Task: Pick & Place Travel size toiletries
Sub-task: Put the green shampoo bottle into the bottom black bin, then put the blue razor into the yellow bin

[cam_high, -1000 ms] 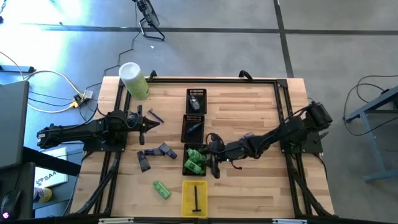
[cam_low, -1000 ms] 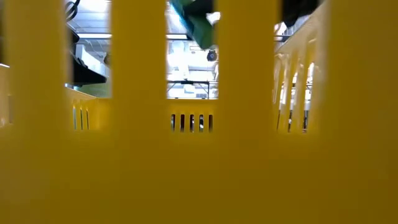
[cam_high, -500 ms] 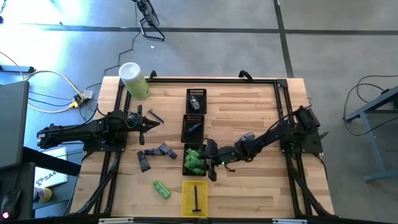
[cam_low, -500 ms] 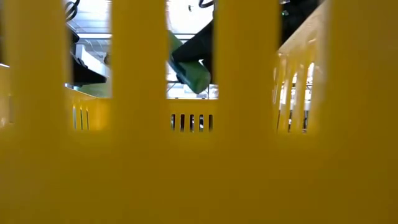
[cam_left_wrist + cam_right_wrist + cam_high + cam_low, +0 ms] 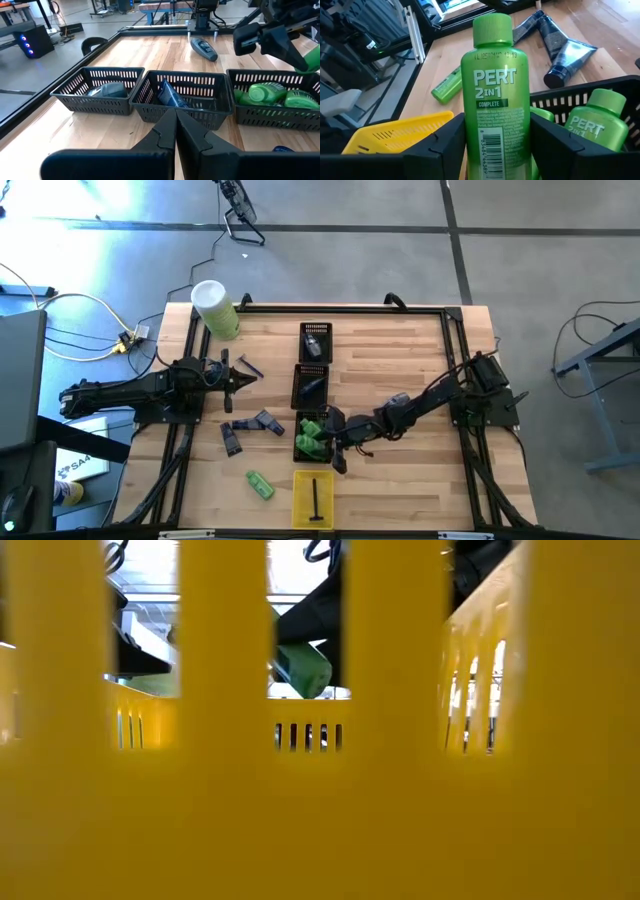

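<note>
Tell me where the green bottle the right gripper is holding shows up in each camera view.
High view: the green Pert bottle sits at the right gripper, over the black basket of green bottles.
Low view: green bottle seen through the yellow tray's slots.
Left wrist view: only a green edge at far right.
Right wrist view: centre, label facing.
Shared landmark: the yellow tray.
</note>
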Controlling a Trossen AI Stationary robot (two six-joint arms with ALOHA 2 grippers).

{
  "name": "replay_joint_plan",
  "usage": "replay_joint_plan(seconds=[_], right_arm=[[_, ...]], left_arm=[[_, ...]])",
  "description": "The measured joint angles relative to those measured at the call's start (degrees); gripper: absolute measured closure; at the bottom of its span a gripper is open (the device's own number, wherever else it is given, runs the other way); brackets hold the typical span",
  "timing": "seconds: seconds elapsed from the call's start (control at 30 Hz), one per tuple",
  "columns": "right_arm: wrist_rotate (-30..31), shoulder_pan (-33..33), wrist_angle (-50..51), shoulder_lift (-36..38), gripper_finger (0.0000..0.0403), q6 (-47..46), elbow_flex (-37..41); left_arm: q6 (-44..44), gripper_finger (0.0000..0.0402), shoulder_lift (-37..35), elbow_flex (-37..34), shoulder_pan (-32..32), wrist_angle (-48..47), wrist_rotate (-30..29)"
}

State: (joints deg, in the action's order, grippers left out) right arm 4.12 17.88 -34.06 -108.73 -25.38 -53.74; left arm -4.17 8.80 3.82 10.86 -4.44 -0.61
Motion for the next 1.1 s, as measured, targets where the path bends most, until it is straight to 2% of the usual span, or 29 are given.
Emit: replay_joint_plan(seconds=[0.23, 0.4, 0.77, 0.9, 1.1], right_arm=[[0.1, 0.0, 0.4, 0.0, 0.0181, -0.1, 0.0], [-1.6, 0.0, 0.4, 0.0, 0.0178, 0.1, 0.0], [-3.5, -0.7, 0.1, 2.5, 0.0212, 3.2, -0.1], [-6.3, -2.1, 1.1, 4.6, 0.0225, 4.9, 0.0], [-7.3, -4.4, 5.0, 9.5, 0.0237, 9.8, 0.0]], left_arm=[[0.0, 0.0396, 0.0, 0.0, 0.0, 0.0, 0.0], [0.0, 0.0396, 0.0, 0.0, 0.0, 0.0, 0.0], [0.0, 0.0396, 0.0, 0.0, 0.0, 0.0, 0.0], [0.0, 0.0396, 0.0, 0.0, 0.0, 0.0, 0.0], [0.0, 0.0396, 0.0, 0.0, 0.0, 0.0, 0.0]])
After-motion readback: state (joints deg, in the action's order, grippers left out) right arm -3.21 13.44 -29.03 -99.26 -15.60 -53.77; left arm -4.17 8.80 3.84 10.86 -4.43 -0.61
